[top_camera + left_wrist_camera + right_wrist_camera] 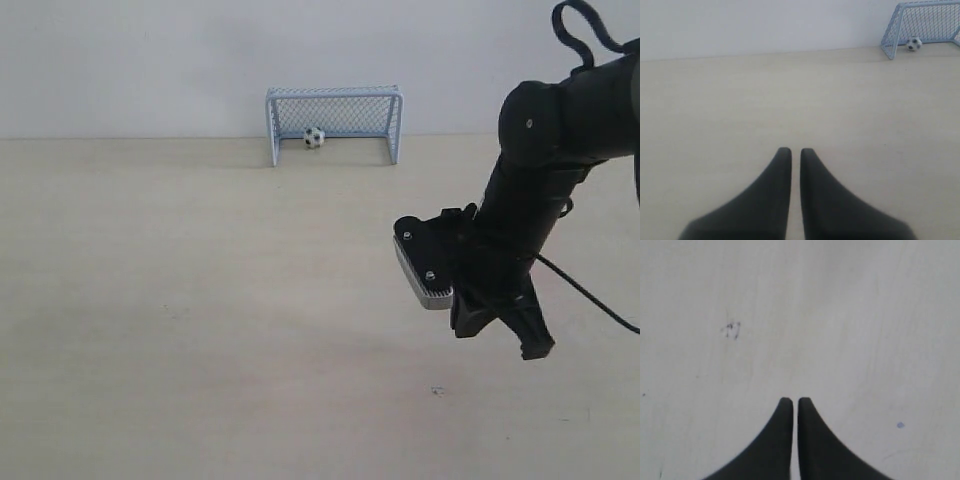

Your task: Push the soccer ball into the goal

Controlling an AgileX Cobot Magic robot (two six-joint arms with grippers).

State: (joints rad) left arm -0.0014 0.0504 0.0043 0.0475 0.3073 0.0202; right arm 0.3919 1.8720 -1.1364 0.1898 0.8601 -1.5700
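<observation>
The soccer ball (314, 137) rests inside the goal (334, 121), left of its middle, at the far edge of the table against the wall. The left wrist view shows the same ball (913, 44) within the goal (923, 27), far off from my left gripper (795, 151), which is shut with nothing held. My right gripper (515, 340) hangs low over the table on the right, well in front of the goal; in its own view the right gripper (792, 401) is shut and empty above bare tabletop.
A pale wooden tabletop (200, 300) runs back to a white wall (130, 60). A small dark speck (436, 390) marks the surface near my right arm; the same mark (732, 330) shows in the right wrist view.
</observation>
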